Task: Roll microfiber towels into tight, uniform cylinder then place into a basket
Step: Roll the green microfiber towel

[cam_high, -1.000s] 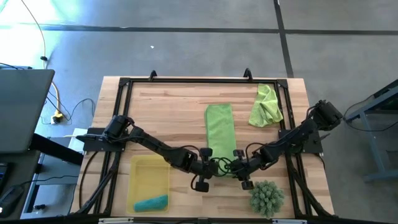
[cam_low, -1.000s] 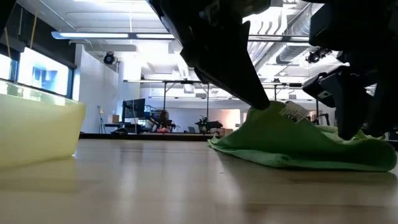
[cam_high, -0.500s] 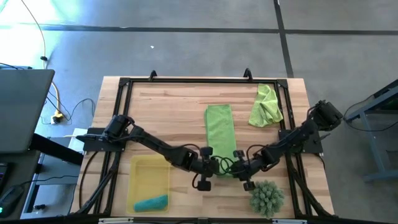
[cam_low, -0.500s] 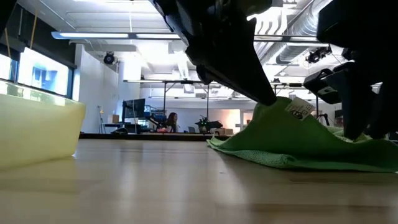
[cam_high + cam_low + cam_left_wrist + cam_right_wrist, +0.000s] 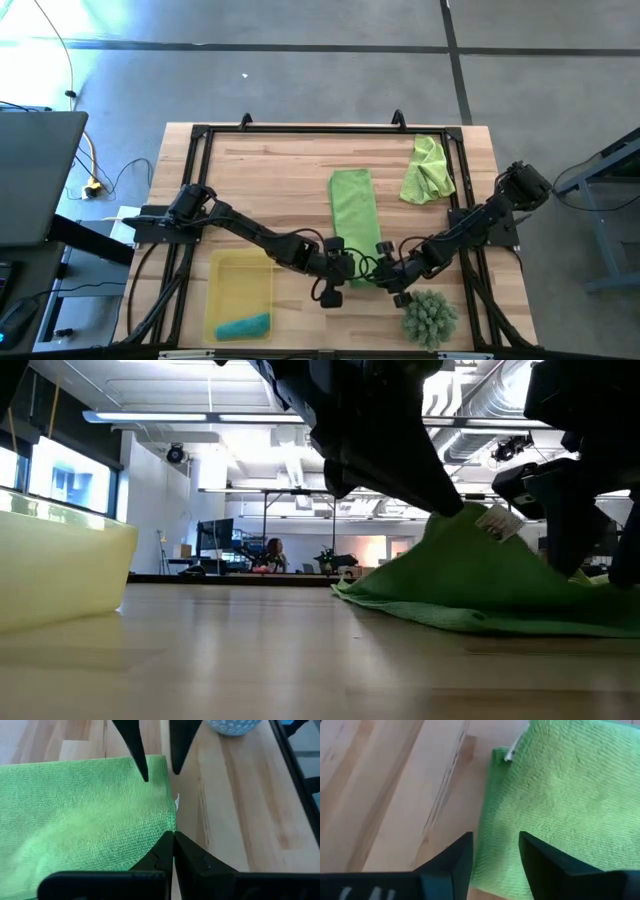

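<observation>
flat green towel (image 5: 354, 205) near end hidden under grippers, basket (image 5: 60, 575) cut off in low view

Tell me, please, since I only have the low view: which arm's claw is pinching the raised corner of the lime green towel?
Observer: The left claw, shut on the flat lime green towel at its near corner.
Operator: Is the right claw gripping it too?
Observer: No; the right claw is open over the towel's edge.
Operator: Is anything in the basket yet?
Observer: Yes, the teal towel lies rolled in the yellow basket.
Operator: Where is the other green towel?
Observer: The crumpled lime green towel sits at the table's far right.
</observation>
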### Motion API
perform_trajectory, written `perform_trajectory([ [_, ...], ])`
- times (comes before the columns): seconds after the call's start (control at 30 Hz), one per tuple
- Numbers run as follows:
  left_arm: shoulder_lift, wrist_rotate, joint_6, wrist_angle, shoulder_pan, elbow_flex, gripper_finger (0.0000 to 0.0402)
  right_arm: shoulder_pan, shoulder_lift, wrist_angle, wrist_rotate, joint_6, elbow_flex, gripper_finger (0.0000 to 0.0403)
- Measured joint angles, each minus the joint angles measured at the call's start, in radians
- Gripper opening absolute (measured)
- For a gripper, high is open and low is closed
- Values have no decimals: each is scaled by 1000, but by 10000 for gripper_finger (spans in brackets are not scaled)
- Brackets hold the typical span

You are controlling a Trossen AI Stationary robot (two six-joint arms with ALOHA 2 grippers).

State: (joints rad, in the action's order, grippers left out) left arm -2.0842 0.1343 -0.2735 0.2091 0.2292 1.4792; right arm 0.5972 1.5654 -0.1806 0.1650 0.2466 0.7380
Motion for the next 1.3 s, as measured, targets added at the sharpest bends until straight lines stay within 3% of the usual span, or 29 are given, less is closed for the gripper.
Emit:
perform_trajectory([
  [0.5, 0, -3, -57, -11, 0, 0, 0, -1, 0, -63, -12, 18, 0, 70],
  [0.67, 0, -78, -36, -57, 0, 0, 0, -1, -2, -76, -28, 18, 2, 53],
  [1.13, -36, -124, -81, -117, 10, 2, 0, -1, -2, -429, -35, -53, 226, 123],
  [1.3, -101, -166, -91, -187, 17, 2, 0, -5, -2, -432, -32, -98, 232, 126],
])
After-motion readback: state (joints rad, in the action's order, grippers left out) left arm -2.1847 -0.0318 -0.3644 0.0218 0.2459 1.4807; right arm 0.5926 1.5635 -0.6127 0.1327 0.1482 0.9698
